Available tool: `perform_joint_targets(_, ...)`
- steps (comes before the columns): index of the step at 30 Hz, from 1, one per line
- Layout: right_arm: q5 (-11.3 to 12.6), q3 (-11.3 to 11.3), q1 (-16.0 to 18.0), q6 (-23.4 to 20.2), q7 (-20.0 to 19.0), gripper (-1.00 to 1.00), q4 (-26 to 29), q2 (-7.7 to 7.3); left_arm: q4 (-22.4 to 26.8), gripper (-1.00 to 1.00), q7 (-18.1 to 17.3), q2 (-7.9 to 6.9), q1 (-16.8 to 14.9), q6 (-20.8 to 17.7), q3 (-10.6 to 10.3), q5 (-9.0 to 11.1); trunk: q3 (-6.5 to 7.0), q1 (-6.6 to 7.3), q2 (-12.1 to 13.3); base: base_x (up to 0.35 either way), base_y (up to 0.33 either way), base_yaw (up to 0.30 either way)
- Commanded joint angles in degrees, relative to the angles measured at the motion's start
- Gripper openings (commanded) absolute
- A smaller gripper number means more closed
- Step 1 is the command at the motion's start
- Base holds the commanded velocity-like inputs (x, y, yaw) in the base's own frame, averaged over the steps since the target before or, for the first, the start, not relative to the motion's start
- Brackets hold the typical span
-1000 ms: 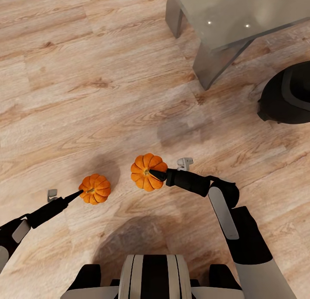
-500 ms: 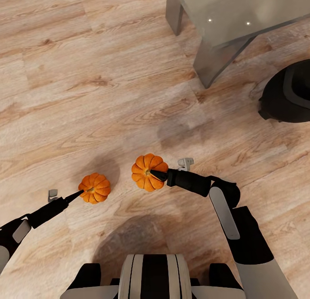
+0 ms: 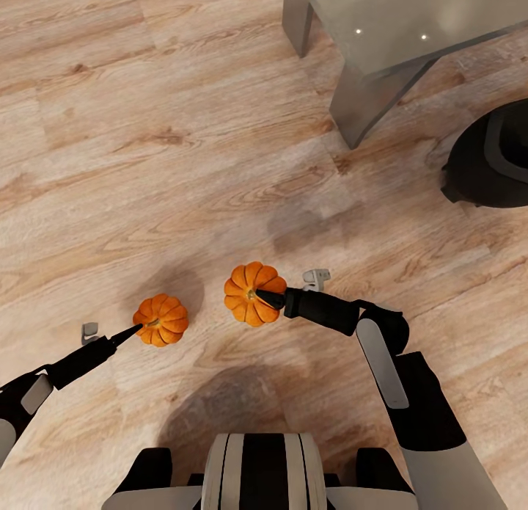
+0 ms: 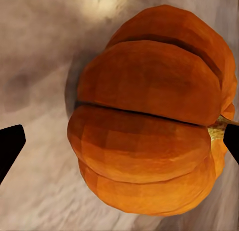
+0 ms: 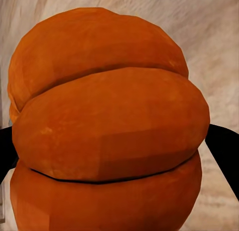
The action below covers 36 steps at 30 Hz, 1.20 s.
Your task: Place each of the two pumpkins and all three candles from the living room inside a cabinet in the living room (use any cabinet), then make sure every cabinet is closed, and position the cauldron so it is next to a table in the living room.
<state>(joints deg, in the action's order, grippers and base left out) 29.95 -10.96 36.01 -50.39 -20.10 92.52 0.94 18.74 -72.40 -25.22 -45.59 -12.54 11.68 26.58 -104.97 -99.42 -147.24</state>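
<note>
Bright even light, soft shadows on the floor (image 3: 183, 114); two glints on the table (image 3: 396, 18), wrist close-ups soft

Floor (image 3: 147, 128): light wood planks, carries the table and cauldron. Smaller pumpkin (image 3: 162, 321) sits at the left gripper (image 3: 137, 328) tip, between its jaws in the left wrist view, one fingertip at the stem. Larger pumpkin (image 3: 253, 293) sits at the right gripper (image 3: 265, 299) tip, flanked by both jaws in the right wrist view. Well beyond the jaws: grey table (image 3: 367, 106) legs on the planks, black cauldron (image 3: 490, 158) just beside them. Whether the smaller pumpkin touches the floor: can't tell.
</note>
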Motion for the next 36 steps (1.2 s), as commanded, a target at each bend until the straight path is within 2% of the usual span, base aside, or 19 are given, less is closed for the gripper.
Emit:
perform_joint_targets(1, -0.2, 0.1, 0.0, -0.3, -0.2, -1.00, 0.0, 0.03, 0.0, 1.00, -0.2, 0.00, 0.0, -0.6, 0.1, 0.1, -0.03, 0.01, 0.0, 0.000, 0.000, 0.000)
perform_joint_targets(26, -0.2, 0.1, 0.0, -0.3, -0.2, -1.00, 0.0, 0.03, 0.0, 1.00, -0.2, 0.00, 0.0, -0.7, 0.0, 0.1, -0.03, 0.01, 0.0, 0.000, 0.000, -0.063)
perform_joint_targets(33, -0.2, 0.1, 0.0, -0.3, -0.2, -1.00, 0.1, 0.03, 0.0, 1.00, -0.1, 0.00, 0.0, -0.7, 0.1, 0.2, -0.03, 0.01, 0.0, 0.000, 0.000, -0.147)
perform_joint_targets(34, -0.2, 0.1, 0.0, -0.3, -0.2, -1.00, 0.1, 0.01, 0.0, -1.00, -0.2, 0.00, 0.0, -0.7, 0.1, 0.2, -0.03, 0.01, 0.0, 0.000, 0.000, -0.042)
perform_joint_targets(36, -0.2, 0.1, 0.0, -0.3, -0.2, -1.00, 0.1, -0.08, 0.0, -1.00, -0.4, -0.03, 0.0, -0.7, 0.1, 0.3, -0.03, 0.01, 0.0, 0.000, 0.000, -0.027)
